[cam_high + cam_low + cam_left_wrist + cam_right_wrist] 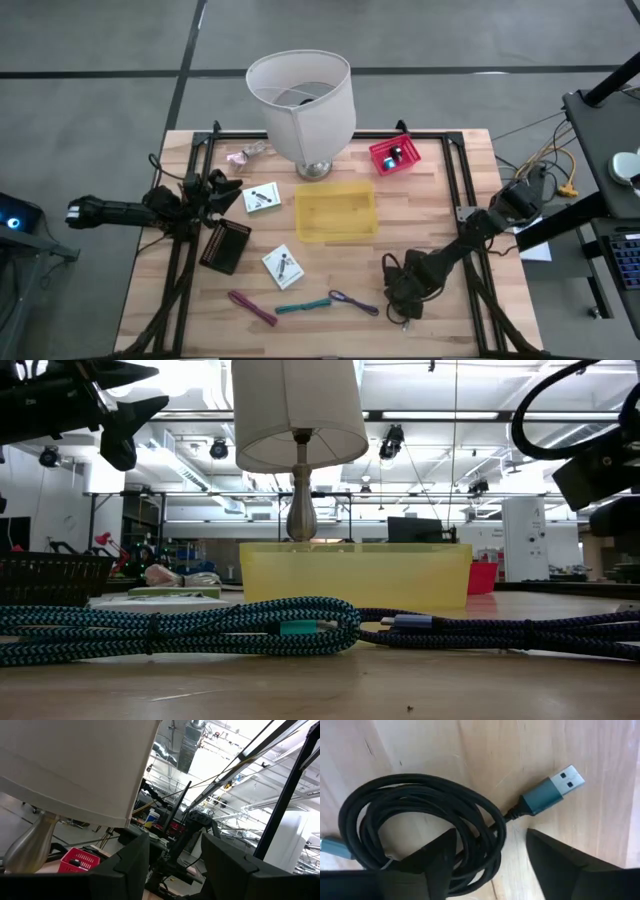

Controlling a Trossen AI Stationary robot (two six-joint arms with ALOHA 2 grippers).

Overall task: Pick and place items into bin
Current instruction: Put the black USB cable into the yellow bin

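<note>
Hovering right gripper (490,865), fingers spread, straddles the coiled black cable (420,825) at the table's near right, positioned for a grasp. Yellow bin (336,212) waits mid-table. Left gripper (215,190), fingers parted, idles far left.

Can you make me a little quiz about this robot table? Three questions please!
1. True or false: the yellow bin already holds the black cable.
2. Which gripper is right over the cable: A) left gripper B) right gripper?
3. Fill in: the cable's loose end has a metal ____.

Key: 1 false, it lies on the table. 2 B, with its fingers apart. 3 plug.
</note>
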